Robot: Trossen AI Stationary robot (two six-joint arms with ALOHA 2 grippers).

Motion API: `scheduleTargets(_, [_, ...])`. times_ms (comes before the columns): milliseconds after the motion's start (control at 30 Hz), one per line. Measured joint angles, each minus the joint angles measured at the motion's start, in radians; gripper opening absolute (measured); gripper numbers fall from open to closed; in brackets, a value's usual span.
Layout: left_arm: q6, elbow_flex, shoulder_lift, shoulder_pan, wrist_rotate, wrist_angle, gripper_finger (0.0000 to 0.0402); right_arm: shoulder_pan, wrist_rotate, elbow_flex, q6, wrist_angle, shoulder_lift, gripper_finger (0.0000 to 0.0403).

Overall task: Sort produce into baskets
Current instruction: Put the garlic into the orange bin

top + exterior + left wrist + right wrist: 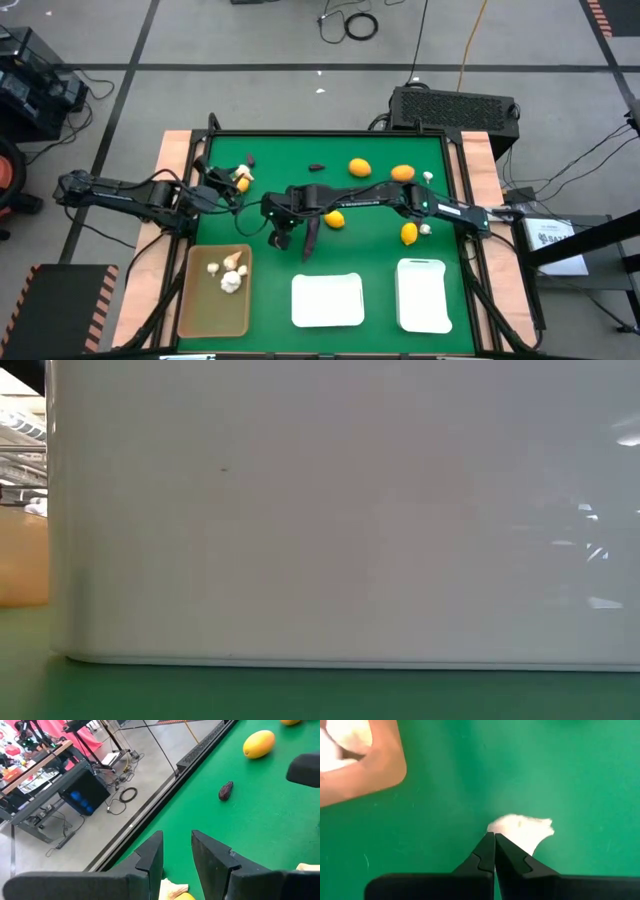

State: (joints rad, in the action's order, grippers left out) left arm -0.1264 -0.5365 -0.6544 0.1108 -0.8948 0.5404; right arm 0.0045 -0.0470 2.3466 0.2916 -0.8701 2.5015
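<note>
My right gripper (pixel 279 238) reaches across the table to a spot just right of the tan tray (pixel 200 310). In the right wrist view it (pixel 494 836) is shut over a whitish bulb (pixel 522 831) seen against the green mat, with the tray's corner (pixel 380 770) close by. My left gripper (pixel 228 186) is open at the far left, beside a yellow fruit (pixel 243 185) and a whitish bulb (pixel 243 174). Those two show under its fingers in the left wrist view (pixel 176 892). Four bulbs (pixel 230 282) lie in the tan tray. My right gripper has its shut fingertips (pixel 489 842) over the bulb's near edge (pixel 495 827), coming from above. The fingers hide the exact place of any contact. I cannot tell whether the bulb hangs clear or rests on the mat.
Two white trays (pixel 327 318) (pixel 422 318) stand at the near edge; one fills the low view (pixel 340 510). Orange and yellow fruits (pixel 360 167) (pixel 402 173) (pixel 334 219) (pixel 409 234), small bulbs (pixel 428 177) (pixel 425 229) and dark purple pieces (pixel 250 158) (pixel 317 167) lie on the mat.
</note>
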Motion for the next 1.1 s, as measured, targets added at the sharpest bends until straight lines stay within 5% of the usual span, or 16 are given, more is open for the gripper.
scheduleTargets(267, [0.000,0.000,0.000,0.000,0.000,0.000,0.0109,-0.012,-0.009,0.000,-0.024,0.030,0.000,0.0044])
scheduleTargets(767, [-0.001,0.000,0.000,0.000,0.000,0.000,0.0109,-0.014,-0.037,-0.019,-0.071,0.040,0.005,0.0267])
scheduleTargets(1100, [-0.001,0.000,0.000,0.000,0.001,-0.001,0.0109,0.006,-0.214,-0.028,0.089,0.033,0.053,0.0292])
